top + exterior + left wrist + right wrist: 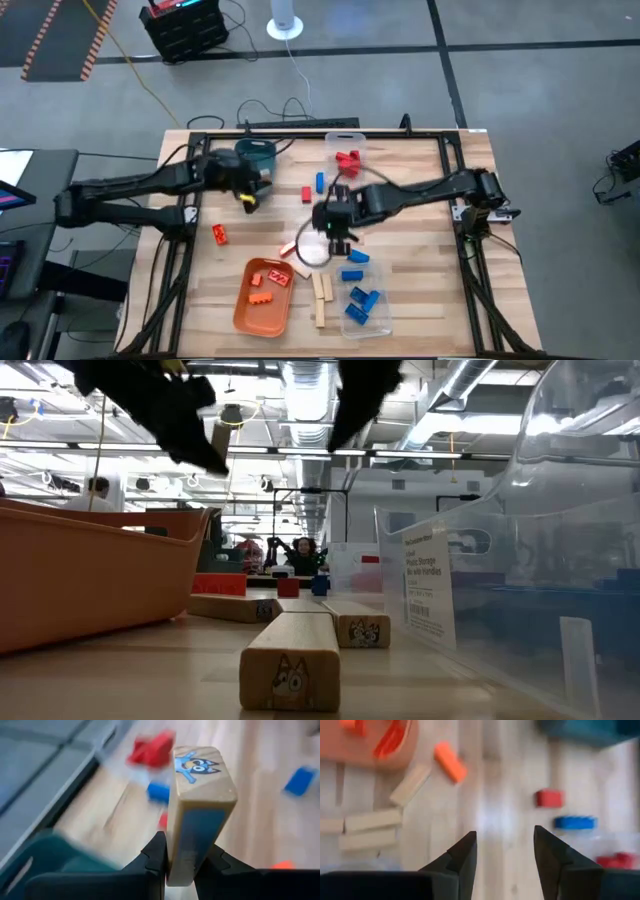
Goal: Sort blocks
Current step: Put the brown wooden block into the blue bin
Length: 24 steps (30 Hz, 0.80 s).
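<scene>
Left gripper (181,865) has its jaws clenched on a light-wood block (200,810), printed with a blue cartoon face, holding it up off the tabletop (420,280) just beside the teal tray (256,152). Right gripper (505,855) hovers mid-table with jaws released and nothing between them. Other blocks lie scattered: wooden ones (321,292) beside the orange tray (262,310), blue ones (362,300) in the clear bin.
</scene>
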Motion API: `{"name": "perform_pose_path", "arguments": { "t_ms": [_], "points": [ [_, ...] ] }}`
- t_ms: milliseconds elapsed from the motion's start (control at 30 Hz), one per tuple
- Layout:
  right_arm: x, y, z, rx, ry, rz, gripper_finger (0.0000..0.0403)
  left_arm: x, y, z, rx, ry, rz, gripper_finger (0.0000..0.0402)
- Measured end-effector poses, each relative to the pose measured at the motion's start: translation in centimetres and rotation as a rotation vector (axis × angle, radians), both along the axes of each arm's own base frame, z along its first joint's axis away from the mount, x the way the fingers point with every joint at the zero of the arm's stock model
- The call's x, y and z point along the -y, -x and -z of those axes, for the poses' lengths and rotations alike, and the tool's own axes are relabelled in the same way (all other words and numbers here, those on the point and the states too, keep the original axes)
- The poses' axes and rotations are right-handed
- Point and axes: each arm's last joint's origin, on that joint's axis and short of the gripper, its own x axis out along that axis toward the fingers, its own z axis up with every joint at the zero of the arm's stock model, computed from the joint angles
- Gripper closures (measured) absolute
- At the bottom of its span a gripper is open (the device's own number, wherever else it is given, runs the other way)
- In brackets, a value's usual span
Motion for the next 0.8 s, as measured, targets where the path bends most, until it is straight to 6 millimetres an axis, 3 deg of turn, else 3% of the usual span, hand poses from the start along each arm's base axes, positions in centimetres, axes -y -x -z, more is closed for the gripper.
{"name": "perform_pose_path", "arguments": {
  "t_ms": [100, 267, 433, 600, 800],
  "points": [
    [-1.3, 0.9, 1.6, -0.041, -0.018, 0.008, 0.0248, -2.0, 0.1, 0.8, -0.1, 0.07, -0.066, 0.0351],
    [-3.2, 1.9, 2.3, 0.029, -0.03, -0.015, 0.0256, -5.8, 0.2, 3.6, -0.211, 0.232, -0.131, 0.0343],
    [-4.1, 3.4, 1.6, 0.075, 0.008, 0.014, 0.0258, -8.5, 0.4, 6.3, -0.31, 0.312, -0.206, 0.034],
    [-4.4, 4.7, 0.8, 0.103, 0.016, 0.036, 0.0258, -9.2, 0.6, 7.5, -0.372, 0.334, -0.208, 0.0306],
    [-3.6, 5.1, 0.8, 0.152, 0.028, 0.059, 0.0258, -9.0, 0.9, 6.1, -0.373, 0.3, -0.18, 0.0232]
  ]
}}
